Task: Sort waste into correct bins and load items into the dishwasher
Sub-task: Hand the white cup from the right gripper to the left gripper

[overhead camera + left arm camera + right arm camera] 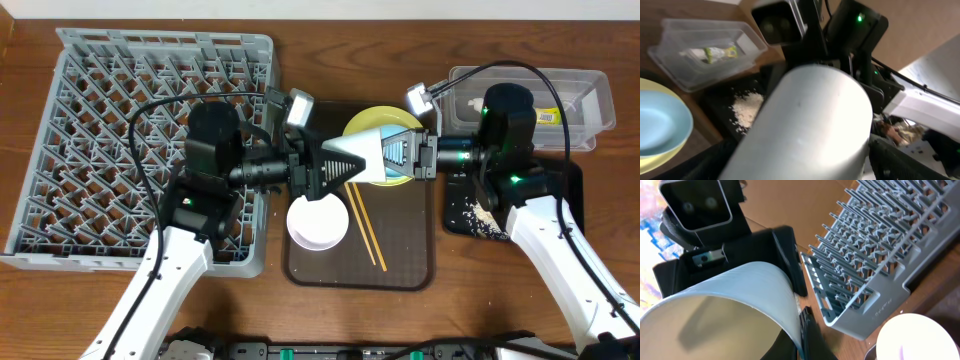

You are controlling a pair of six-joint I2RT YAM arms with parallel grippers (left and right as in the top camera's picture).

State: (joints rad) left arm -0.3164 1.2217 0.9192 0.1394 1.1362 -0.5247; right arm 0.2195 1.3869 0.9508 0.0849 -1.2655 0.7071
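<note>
Cup (362, 155) is pinched by right fingers; left fingers, open. Move it slowly to rack (100, 120) at nine o'clock.

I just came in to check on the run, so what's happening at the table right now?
Both arms meet above the dark tray with a pale cup held sideways between them. The left gripper is open around its narrow end. The right gripper is at the open rim, pinching it. A white bowl, chopsticks and a yellow plate lie on the tray, the dish rack beside it.
</note>
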